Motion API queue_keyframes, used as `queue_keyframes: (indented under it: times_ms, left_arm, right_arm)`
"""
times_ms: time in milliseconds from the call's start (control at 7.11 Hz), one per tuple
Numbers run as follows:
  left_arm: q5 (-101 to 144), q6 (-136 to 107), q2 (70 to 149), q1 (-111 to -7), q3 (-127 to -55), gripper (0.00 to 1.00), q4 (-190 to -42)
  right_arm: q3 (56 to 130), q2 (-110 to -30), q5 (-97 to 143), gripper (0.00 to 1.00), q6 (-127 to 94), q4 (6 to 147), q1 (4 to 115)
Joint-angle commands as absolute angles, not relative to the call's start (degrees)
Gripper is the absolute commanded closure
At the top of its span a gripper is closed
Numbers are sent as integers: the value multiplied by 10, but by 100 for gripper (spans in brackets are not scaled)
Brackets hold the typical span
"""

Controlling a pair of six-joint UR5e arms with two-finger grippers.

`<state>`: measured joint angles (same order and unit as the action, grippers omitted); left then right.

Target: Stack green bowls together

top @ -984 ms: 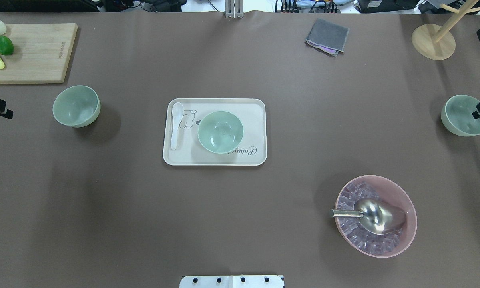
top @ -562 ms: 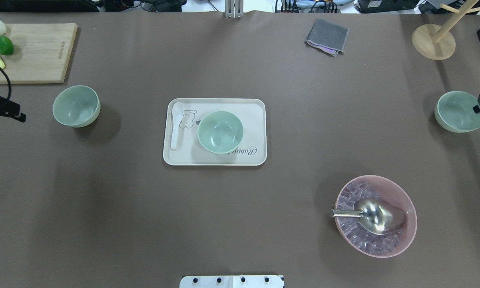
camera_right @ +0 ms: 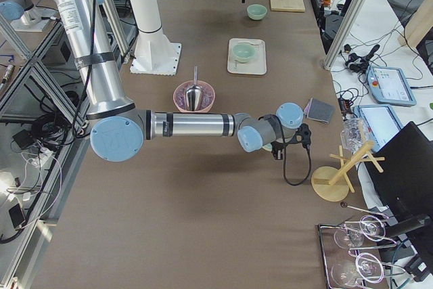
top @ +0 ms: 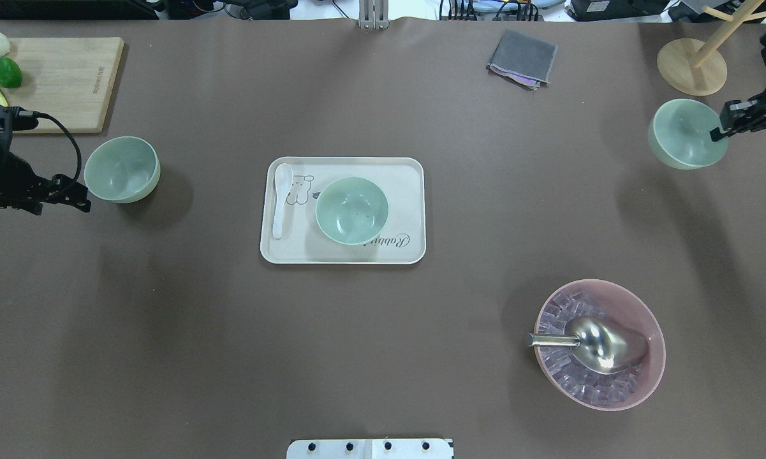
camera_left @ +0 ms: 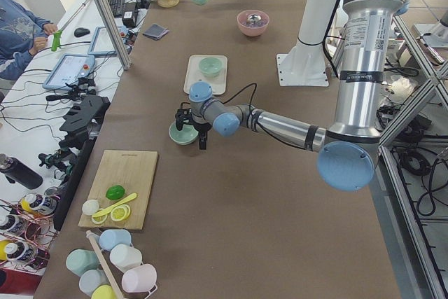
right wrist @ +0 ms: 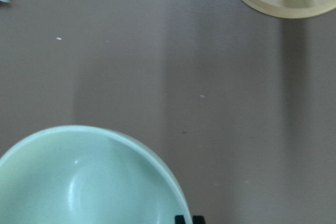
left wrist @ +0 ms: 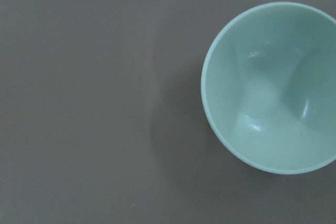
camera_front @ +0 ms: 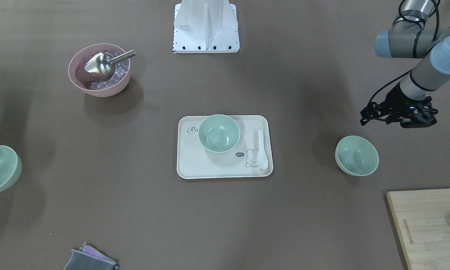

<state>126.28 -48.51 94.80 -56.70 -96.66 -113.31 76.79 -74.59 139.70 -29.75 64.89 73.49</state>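
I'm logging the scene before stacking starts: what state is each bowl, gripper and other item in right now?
left bowl: upright, empty, on the table.
tray bowl: upright, empty, on the tray.
right bowl: held by its rim, seemingly off the table.
right gripper: shut on right bowl.
left gripper: beside left bowl, holding nothing.
spoon: lying on tray.
pink bowl: holding clear cubes and a scoop.
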Motion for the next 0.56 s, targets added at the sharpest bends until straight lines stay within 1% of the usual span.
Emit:
queue_keyframes:
  times_ms: [0,422]
  left_arm:
    - [1265,-482,985,-565,-930,12,-1132]
    - [1265,-481,1006,-569,-890,15,-1136]
  right_arm:
    - [845,-733,1395,100,-445,650,683]
    - [909,-694,1347,100,-613,650,596]
